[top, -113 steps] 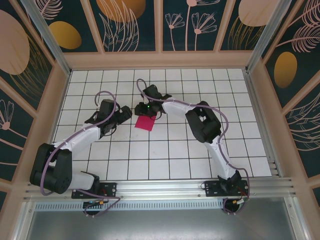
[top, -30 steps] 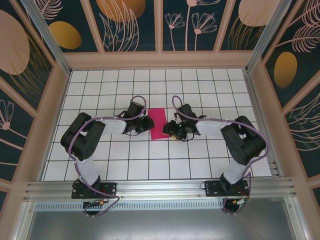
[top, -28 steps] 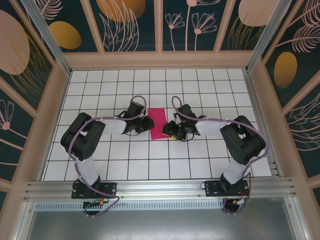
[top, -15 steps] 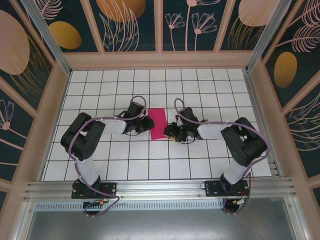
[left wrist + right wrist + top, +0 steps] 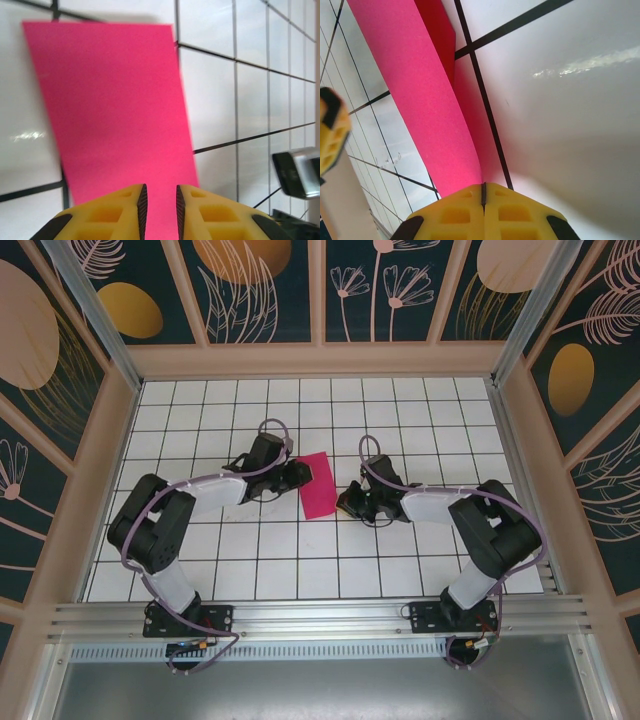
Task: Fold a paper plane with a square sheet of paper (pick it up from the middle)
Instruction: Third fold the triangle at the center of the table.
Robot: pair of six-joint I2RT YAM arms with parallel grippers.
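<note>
Since half a second ago the right gripper (image 5: 343, 503) has closed, fingers together, and the square sheet of paper (image 5: 318, 486) has skewed on the tiled floor (image 5: 300, 560). The sheet lies at 3 o'clock of the left gripper (image 5: 303, 472), whose fingers stand slightly apart, and at 10 o'clock of the right.

A white table (image 5: 400, 420) ruled into squares by black lines carries the square sheet of paper (image 5: 318, 486), folded to a narrow magenta-pink strip lying a little askew near the table's middle, slightly toward the far edge. The left gripper (image 5: 303, 472) meets the strip's left side near its far end. The right gripper (image 5: 345, 504) sits against the strip's right side near its near end. How either gripper's jaws stand cannot be made out from above. The left arm (image 5: 160, 530) rises from the near left corner, the right arm (image 5: 480, 540) from the near right corner.
</note>
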